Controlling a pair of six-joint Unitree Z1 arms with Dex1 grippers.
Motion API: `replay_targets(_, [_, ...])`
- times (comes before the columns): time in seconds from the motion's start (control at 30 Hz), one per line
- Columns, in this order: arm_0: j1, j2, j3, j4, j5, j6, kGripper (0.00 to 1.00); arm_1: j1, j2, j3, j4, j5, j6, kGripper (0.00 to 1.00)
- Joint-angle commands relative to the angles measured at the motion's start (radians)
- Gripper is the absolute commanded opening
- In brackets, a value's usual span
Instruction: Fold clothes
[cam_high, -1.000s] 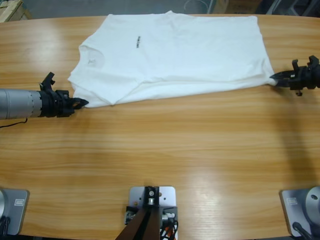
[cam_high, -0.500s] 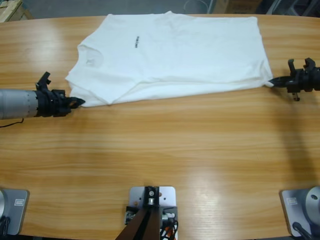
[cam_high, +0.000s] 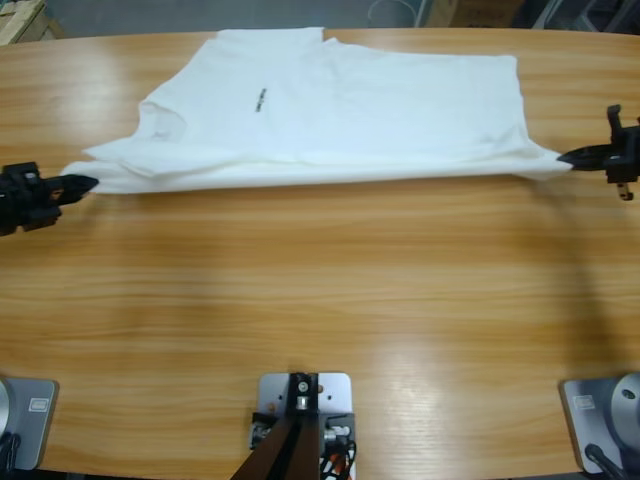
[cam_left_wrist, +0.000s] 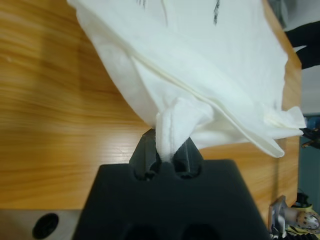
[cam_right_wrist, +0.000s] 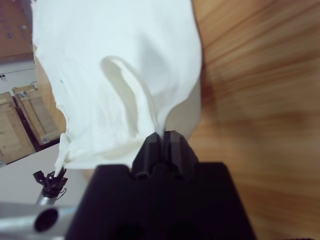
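White T-shirt (cam_high: 340, 115) stretched lengthwise along table (cam_high: 320, 300), collar left — left gripper (cam_high: 88, 183), right gripper (cam_high: 566, 157) clamping opposite ends.

One T-shirt (cam_high: 360, 110) — one table (cam_high: 320, 300) — two grippers.

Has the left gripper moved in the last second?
Yes. The left gripper, shut on the T-shirt, has pulled outward toward the table's left end, stretching the shirt's near edge taut.
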Motion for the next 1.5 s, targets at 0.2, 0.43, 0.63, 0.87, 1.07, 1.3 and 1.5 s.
replay_targets(0.2, [0.042, -0.163, -0.033, 0.193, -0.024, 0.008, 0.0, -0.002, -0.118, -0.022, 0.14, -0.002, -0.076, 0.0])
replay_targets(0.43, [0.048, -0.223, -0.054, 0.236, -0.024, -0.008, 0.0, -0.002, -0.138, -0.022, 0.165, 0.0, -0.079, 0.0])
replay_targets(0.63, [0.053, -0.204, -0.156, 0.344, -0.036, 0.03, 0.0, -0.002, -0.141, -0.02, 0.168, 0.001, -0.08, 0.0])
replay_targets(0.87, [0.048, -0.215, -0.094, 0.34, -0.036, 0.02, 0.0, -0.002, -0.134, -0.023, 0.174, 0.005, -0.081, 0.0])
replay_targets(1.07, [0.051, -0.258, -0.11, 0.342, -0.034, -0.01, 0.0, -0.002, -0.143, -0.029, 0.194, 0.008, -0.081, 0.0])
replay_targets(1.3, [0.051, -0.34, -0.198, 0.349, -0.041, 0.004, 0.0, -0.002, -0.165, -0.031, 0.207, 0.011, -0.084, 0.0])
replay_targets(1.5, [0.042, -0.356, -0.163, 0.365, -0.043, 0.008, 0.0, -0.002, -0.175, -0.033, 0.216, 0.012, -0.086, 0.0])
